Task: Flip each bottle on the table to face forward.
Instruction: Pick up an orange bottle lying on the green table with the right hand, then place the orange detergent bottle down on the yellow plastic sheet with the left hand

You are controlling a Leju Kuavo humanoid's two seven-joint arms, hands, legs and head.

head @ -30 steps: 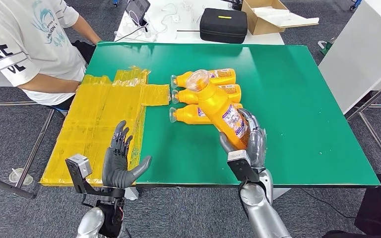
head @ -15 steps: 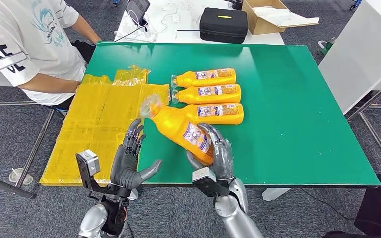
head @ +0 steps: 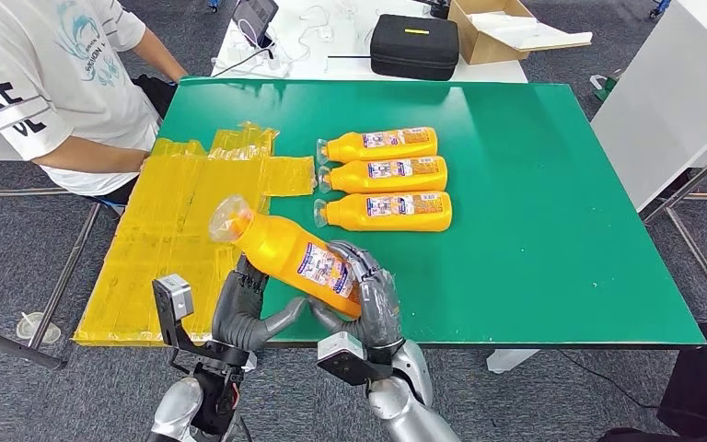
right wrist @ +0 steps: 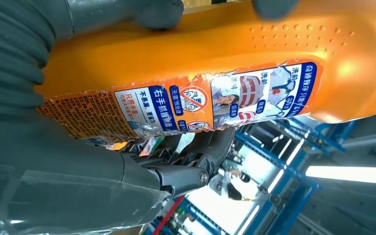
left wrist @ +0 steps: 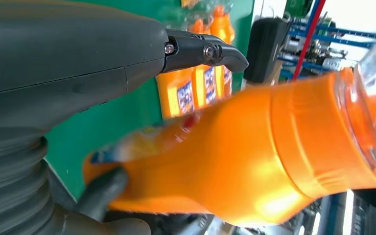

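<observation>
My right hand (head: pixel 365 304) grips the lower body of an orange bottle (head: pixel 287 252), held in the air over the table's front edge. It is tilted, with its clear cap (head: pixel 230 218) pointing up and left. Its label (right wrist: pixel 215 100) is plain in the right wrist view. My left hand (head: pixel 247 311) is just under and behind the bottle (left wrist: pixel 235 161), its fingers (left wrist: pixel 200 51) spread and straight, not wrapped around it. Three more orange bottles (head: pixel 377 145) (head: pixel 383 173) (head: pixel 385 211) lie side by side mid-table, caps to the left, labels up.
A crinkled yellow sheet (head: pixel 189 216) covers the left of the green table (head: pixel 552 184). A person in a white shirt (head: pixel 46 83) sits at the far left corner. A black case (head: pixel 414 46) and a cardboard box (head: pixel 497 28) stand on the white table behind.
My right hand has carried the bottle left and toward the front edge, tipping its cap leftward. My left hand has moved up and right until it is under the bottle.
</observation>
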